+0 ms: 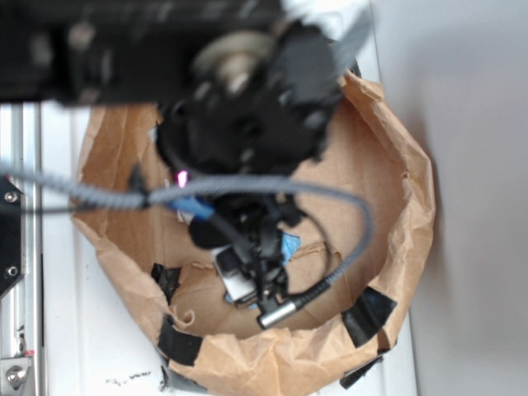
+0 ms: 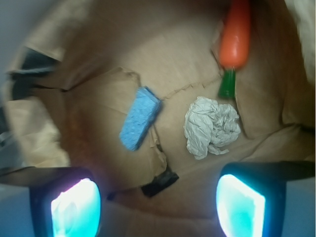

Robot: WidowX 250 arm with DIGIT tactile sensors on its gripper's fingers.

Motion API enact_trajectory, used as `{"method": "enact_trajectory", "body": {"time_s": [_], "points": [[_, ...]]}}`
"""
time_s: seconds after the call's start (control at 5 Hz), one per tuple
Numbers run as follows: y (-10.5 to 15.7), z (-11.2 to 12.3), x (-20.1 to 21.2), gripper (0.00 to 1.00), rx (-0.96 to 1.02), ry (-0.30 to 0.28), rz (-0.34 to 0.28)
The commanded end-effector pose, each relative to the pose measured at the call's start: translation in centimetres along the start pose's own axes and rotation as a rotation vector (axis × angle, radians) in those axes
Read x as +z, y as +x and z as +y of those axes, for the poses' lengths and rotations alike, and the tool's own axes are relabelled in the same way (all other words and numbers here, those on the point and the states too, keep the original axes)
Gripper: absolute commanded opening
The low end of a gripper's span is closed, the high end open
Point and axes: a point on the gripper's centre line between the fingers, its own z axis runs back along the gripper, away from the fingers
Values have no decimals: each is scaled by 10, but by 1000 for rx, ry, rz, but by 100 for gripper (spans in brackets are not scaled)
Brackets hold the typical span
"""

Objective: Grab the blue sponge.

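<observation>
Blue sponge lying free in the paper nest, end effector open above it.

The blue sponge (image 2: 140,118) lies tilted on the crumpled brown paper (image 2: 98,64), left of a crumpled white paper wad (image 2: 211,126) and well apart from the orange toy carrot (image 2: 235,39) with its green top. The end effector (image 2: 158,202) hangs above with its two fingers (image 2: 74,207) spread wide, holding nothing. From the side, the black arm (image 1: 247,107) hides most of the paper-lined hollow (image 1: 388,165).

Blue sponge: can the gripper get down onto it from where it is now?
Probably yes. In the wrist view the blue sponge lies bare on the brown paper, apart from the paper wad and carrot. The gripper is open above it, nothing between.
</observation>
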Motion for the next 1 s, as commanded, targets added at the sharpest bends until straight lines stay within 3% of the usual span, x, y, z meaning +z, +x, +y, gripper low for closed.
{"method": "enact_trajectory", "body": {"time_s": [0.0, 0.2, 0.4, 0.8], "points": [[-3, -24, -43, 100, 60, -56, -192], [9, -42, -59, 100, 94, -15, -203], [24, -55, -67, 100, 19, 54, -169], [24, -55, -67, 100, 19, 54, -169]]}}
